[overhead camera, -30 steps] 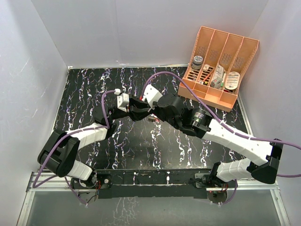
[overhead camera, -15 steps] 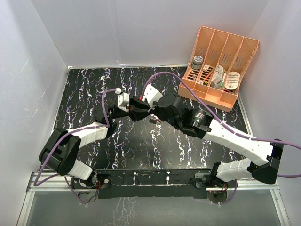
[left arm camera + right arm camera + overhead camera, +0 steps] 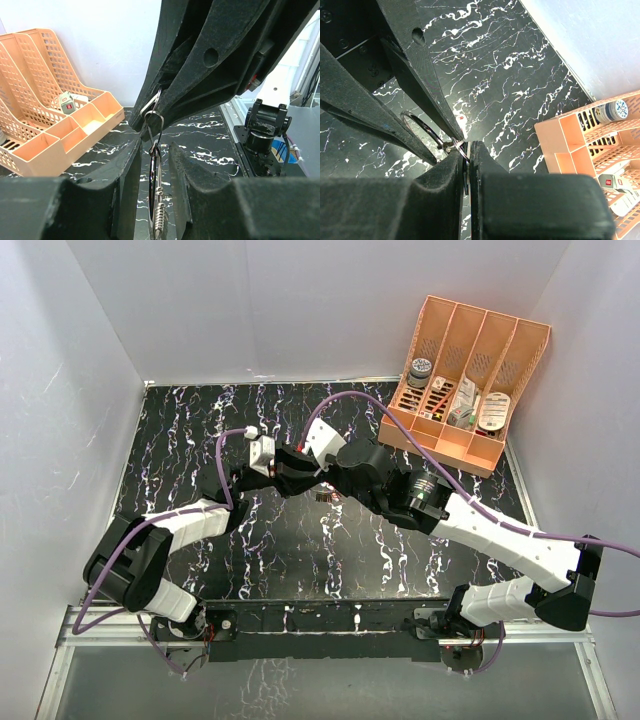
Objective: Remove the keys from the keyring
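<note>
My two grippers meet above the middle of the table. My right gripper [image 3: 320, 478] [image 3: 469, 145] is shut on a flat grey key [image 3: 468, 172]. A small wire ring [image 3: 459, 147] [image 3: 154, 122] sits at its fingertips. From that ring hangs the larger keyring [image 3: 154, 185] [image 3: 417, 124], which carries a short coil. The keyring is edge-on between the fingers of my left gripper [image 3: 305, 468] [image 3: 154, 150], whose jaws stand apart with a gap on each side of it. A small dark bunch of keys [image 3: 323, 496] hangs below the fingertips. I see a small red label on a box in the orange organiser.
An orange organiser [image 3: 440, 435] [image 3: 45, 150] [image 3: 565, 145] with small items in its compartments stands at the back right corner. White walls enclose the black marbled table [image 3: 200, 430] on three sides. The arm bases sit on the near rail.
My left gripper has shifted slightly right, closer to the right gripper. The right gripper and the hanging bunch have barely moved.
</note>
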